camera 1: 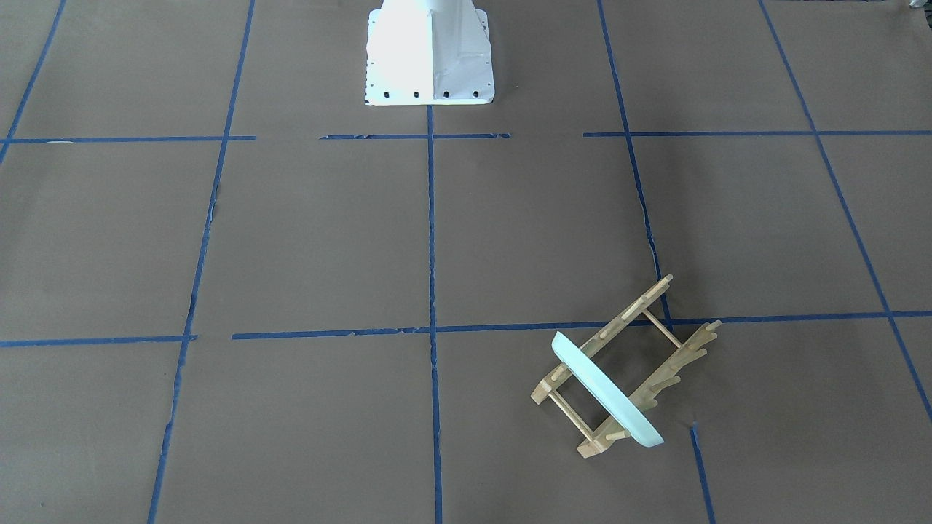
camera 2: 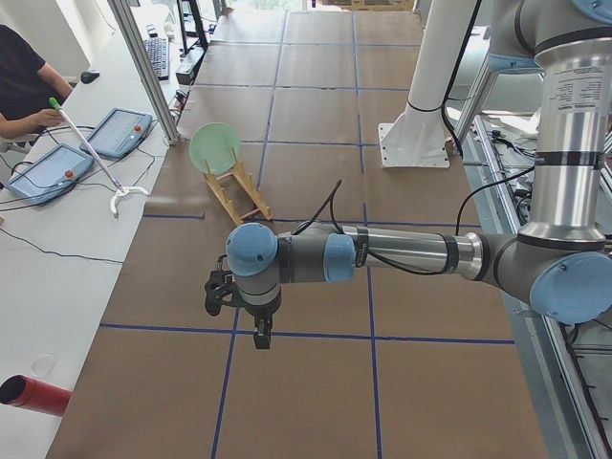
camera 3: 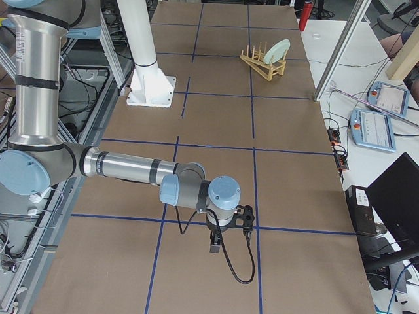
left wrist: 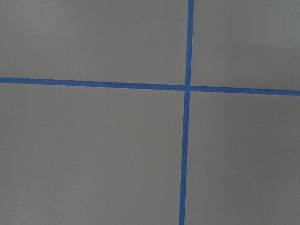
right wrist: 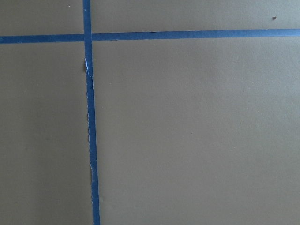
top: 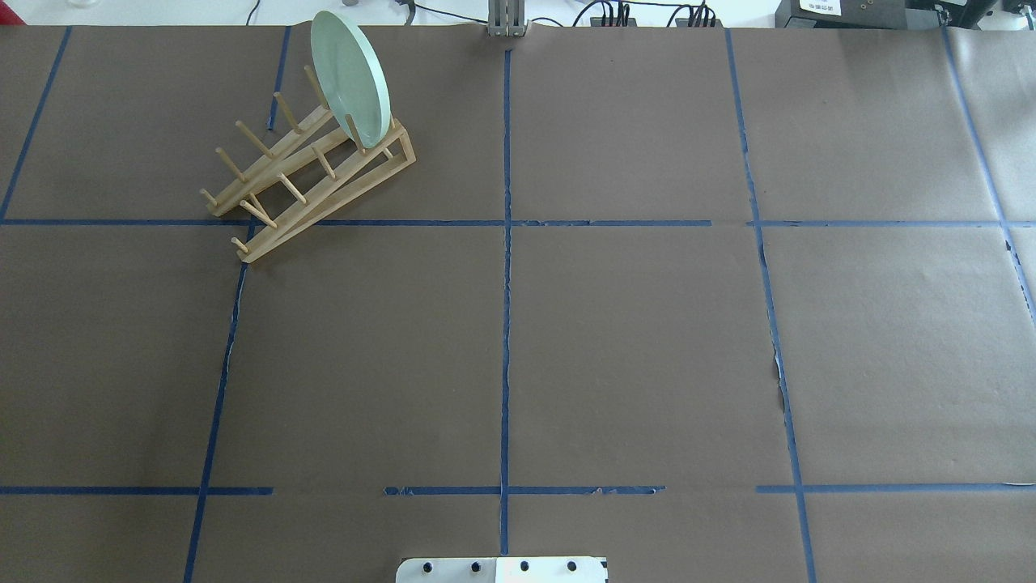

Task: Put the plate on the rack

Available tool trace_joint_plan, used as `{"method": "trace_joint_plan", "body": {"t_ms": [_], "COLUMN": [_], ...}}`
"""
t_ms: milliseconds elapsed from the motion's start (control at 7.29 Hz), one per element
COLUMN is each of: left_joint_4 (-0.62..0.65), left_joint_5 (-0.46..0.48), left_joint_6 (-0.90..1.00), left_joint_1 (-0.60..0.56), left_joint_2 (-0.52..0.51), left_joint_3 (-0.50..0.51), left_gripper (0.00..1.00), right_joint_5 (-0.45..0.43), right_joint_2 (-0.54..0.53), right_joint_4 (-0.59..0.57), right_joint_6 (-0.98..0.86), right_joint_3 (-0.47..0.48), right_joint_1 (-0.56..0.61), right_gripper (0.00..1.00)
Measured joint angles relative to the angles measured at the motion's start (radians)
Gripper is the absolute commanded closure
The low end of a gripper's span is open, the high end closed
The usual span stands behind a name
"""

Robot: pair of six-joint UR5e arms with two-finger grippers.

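Note:
The pale mint-green plate (top: 350, 77) stands upright on edge between the pegs at one end of the light-wood rack (top: 316, 174), at the table's far left. Both also show in the front view, plate (camera 1: 608, 393) on rack (camera 1: 659, 313), and in the left side view, plate (camera 2: 214, 146) on rack (camera 2: 239, 191). My left gripper (camera 2: 256, 335) shows only in the left side view, pointing down, far from the rack. My right gripper (camera 3: 215, 247) shows only in the right side view. I cannot tell whether either is open or shut. Both wrist views show only brown table.
The white robot pedestal (camera 1: 429, 54) stands at the table's near middle edge. Blue tape lines (top: 506, 283) grid the brown table. A side bench holds pendant tablets (camera 2: 120, 132), an operator's arm (camera 2: 24, 86) and a red tube (camera 2: 38, 395).

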Motion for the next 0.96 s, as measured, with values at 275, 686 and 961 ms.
{"method": "trace_joint_plan", "body": {"t_ms": [275, 686, 961], "left_joint_4": [0.007, 0.007, 0.005], "left_joint_5": [0.007, 0.012, 0.013], "left_joint_6": [0.000, 0.003, 0.004], "left_joint_1": [0.001, 0.001, 0.001], "left_joint_2": [-0.009, -0.013, -0.015], "left_joint_3": [0.000, -0.004, -0.013], "left_gripper": [0.00, 0.00, 0.00], "right_joint_5": [0.000, 0.000, 0.000], "right_joint_2": [0.000, -0.001, -0.001], "right_joint_4": [0.000, 0.000, 0.000], "right_joint_6": [0.000, 0.000, 0.000], "right_joint_3": [0.000, 0.000, 0.000], "right_joint_1": [0.000, 0.000, 0.000], "right_gripper": [0.00, 0.00, 0.00]}}
